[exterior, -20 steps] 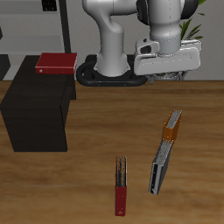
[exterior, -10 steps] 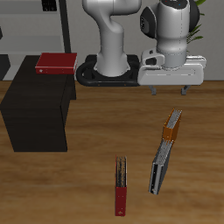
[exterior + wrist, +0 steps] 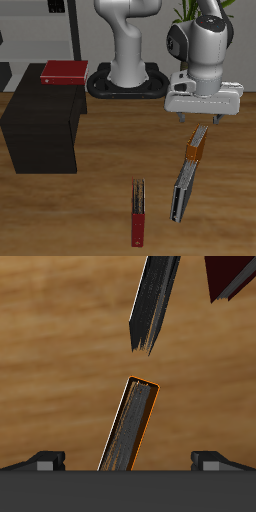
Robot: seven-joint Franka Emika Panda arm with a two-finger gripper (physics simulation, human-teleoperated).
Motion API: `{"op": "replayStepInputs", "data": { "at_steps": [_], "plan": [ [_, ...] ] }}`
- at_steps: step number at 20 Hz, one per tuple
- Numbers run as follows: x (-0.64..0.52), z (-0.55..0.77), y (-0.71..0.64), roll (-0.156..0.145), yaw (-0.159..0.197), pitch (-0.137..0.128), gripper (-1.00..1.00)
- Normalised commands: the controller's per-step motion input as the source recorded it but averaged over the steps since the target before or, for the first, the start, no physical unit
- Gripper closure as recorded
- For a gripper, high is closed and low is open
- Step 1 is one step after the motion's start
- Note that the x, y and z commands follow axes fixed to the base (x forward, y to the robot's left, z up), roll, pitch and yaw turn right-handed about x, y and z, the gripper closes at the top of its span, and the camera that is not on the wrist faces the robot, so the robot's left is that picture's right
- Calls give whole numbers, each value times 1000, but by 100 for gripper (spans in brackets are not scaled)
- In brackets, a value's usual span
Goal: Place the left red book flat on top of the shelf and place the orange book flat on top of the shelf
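Note:
The orange book (image 3: 196, 146) stands on its edge on the table, its pale page edges up, end to end with a grey book (image 3: 181, 192). My gripper (image 3: 199, 119) hangs open just above the orange book's far end, a finger on each side and apart from it. In the wrist view the orange book (image 3: 130, 426) runs between the two fingertips (image 3: 45, 459), with the gripper (image 3: 128, 460) centred over it. The left red book (image 3: 63, 72) lies flat on the back of the black shelf (image 3: 45, 125).
Another red book (image 3: 137, 212) stands on edge near the table's front edge, and it also shows in the wrist view as the red book (image 3: 232, 274) beyond the grey book (image 3: 152, 301). The robot's base (image 3: 125, 85) sits behind, and tall grey shelving (image 3: 40, 30) stands behind the shelf.
The gripper has swung from near the robot's base toward the table's front and come down over the orange book. The books have not moved.

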Motion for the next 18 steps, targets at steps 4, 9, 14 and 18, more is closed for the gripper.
{"op": "replayStepInputs", "data": {
  "at_steps": [4, 9, 14, 18],
  "plan": [
    [138, -187, 8, 3, 0, 11, -100],
    [84, -320, 3, 11, 14, 26, -100],
    [4, -243, -25, 4, -31, 51, -100],
    [29, -136, 18, 20, -32, 48, -100]
  ]
}}
